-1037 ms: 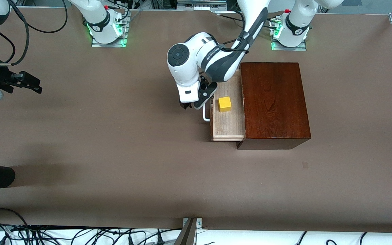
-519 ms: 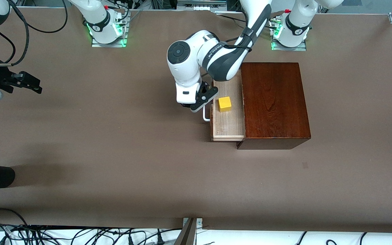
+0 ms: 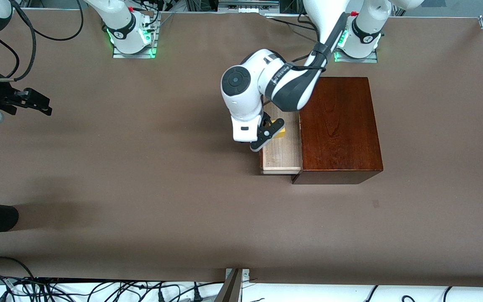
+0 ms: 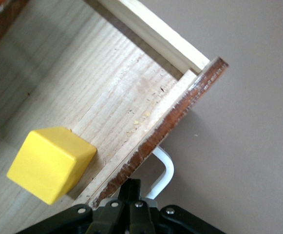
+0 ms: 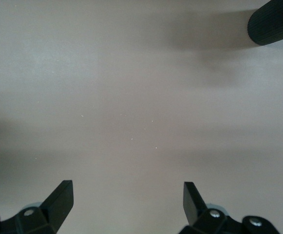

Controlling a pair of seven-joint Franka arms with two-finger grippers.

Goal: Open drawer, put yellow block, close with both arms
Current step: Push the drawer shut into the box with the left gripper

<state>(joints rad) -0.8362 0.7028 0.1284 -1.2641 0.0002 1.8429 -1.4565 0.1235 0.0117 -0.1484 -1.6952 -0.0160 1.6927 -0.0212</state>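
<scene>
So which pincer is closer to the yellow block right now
Left. The left pincer is shut at the drawer front, right beside the block lying in it. The right pincer waits open at the right arm's end of the table.

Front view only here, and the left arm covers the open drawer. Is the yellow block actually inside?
Observer: Yes. The left wrist view shows the yellow block sitting on the floor of the drawer, close to its front panel.
Operator: Left gripper open or shut?
Observer: Shut. The left gripper has its fingers pressed together, tips at the outside of the front panel beside the white handle. I can't tell if they touch it.
Operator: And the right one?
Observer: The right gripper is open, fingers wide apart with nothing between them. It waits over the table at the right arm's end.
</scene>
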